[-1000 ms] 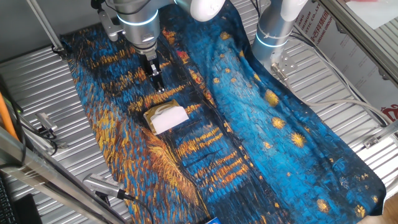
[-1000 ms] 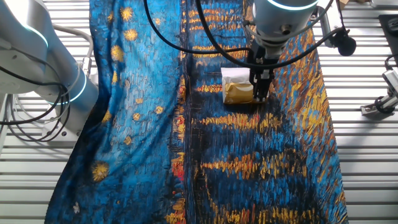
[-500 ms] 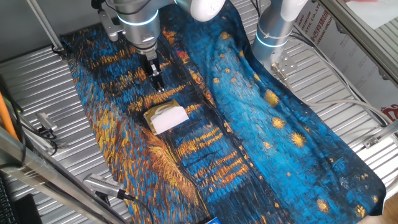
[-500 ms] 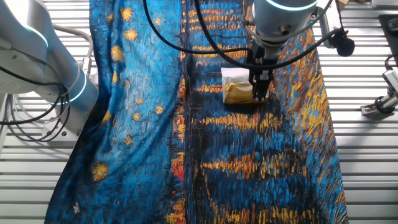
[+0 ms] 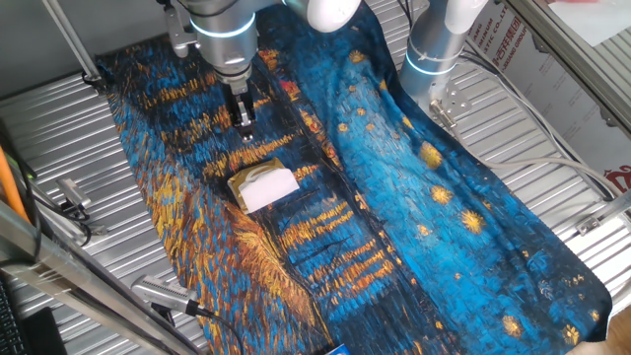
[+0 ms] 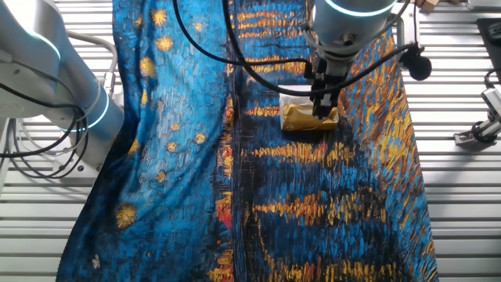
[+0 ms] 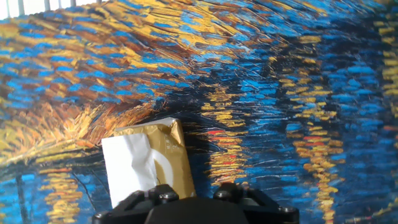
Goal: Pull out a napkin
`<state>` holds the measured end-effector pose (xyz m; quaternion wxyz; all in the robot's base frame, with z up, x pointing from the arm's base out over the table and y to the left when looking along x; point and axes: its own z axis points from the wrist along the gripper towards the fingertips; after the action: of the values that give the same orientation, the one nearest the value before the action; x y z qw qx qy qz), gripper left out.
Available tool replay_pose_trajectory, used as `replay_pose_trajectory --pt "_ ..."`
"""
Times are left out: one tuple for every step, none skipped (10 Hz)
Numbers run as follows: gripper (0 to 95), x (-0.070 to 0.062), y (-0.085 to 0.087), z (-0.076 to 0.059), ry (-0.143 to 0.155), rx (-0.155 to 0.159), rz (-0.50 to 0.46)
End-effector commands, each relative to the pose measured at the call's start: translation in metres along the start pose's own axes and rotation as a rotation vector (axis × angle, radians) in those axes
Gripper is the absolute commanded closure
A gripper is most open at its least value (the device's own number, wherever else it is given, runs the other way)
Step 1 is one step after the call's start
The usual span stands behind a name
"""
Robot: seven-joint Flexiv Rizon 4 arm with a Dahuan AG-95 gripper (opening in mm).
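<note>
The white napkin [image 5: 269,189] sticks out of a shiny gold-tan packet [image 5: 248,176] lying on the blue and gold painted cloth [image 5: 414,187]. In the other fixed view the packet [image 6: 300,118] lies under the gripper, with the napkin [image 6: 295,95] showing at its far end. My gripper [image 5: 244,126] hangs well above the cloth beside the packet, fingers close together and holding nothing. In the other fixed view the gripper [image 6: 322,108] overlaps the packet's right part. The hand view shows the napkin [image 7: 132,169] and packet [image 7: 174,155] at lower left; the gripper's two dark fingertips show at the bottom.
A second arm's base [image 5: 434,49] stands at the back right on the cloth. Ribbed metal table [image 5: 69,128] lies bare on both sides. Metal clamps and rods [image 5: 69,202] sit at the left edge, and cables [image 6: 31,157] hang by the other arm.
My gripper has turned a little, and in the other fixed view it still stands over the packet's right part. The packet and napkin have not moved.
</note>
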<state>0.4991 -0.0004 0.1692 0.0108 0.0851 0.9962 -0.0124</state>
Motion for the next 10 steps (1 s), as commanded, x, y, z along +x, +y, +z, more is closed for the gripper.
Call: replay_pose_trajectory --pt "95.0 -0.0001 -0.0001 -0.0002 0.004 0.056 -0.047" --pt "95.0 -0.0001 -0.0002 -0.0001 0.004 0.054 -0.044" --pt "95.0 -0.0001 -0.0002 -0.0001 0.000 0.053 -0.044" --pt "95.0 -0.0001 -0.0002 -0.0001 -0.001 0.051 -0.046" --pt "95.0 -0.0001 -0.0002 0.0000 0.000 0.050 -0.045" --pt "95.0 -0.0001 -0.0002 0.0000 0.000 0.050 -0.047" --pt "95.0 -0.0001 -0.0002 0.0000 0.000 0.049 -0.051" --pt "95.0 -0.0001 -0.0002 0.0000 0.000 0.050 -0.055" --pt "95.0 -0.0001 -0.0002 0.0000 -0.001 0.050 -0.058" --pt "95.0 -0.0001 -0.0002 0.0000 -0.002 0.048 -0.059"
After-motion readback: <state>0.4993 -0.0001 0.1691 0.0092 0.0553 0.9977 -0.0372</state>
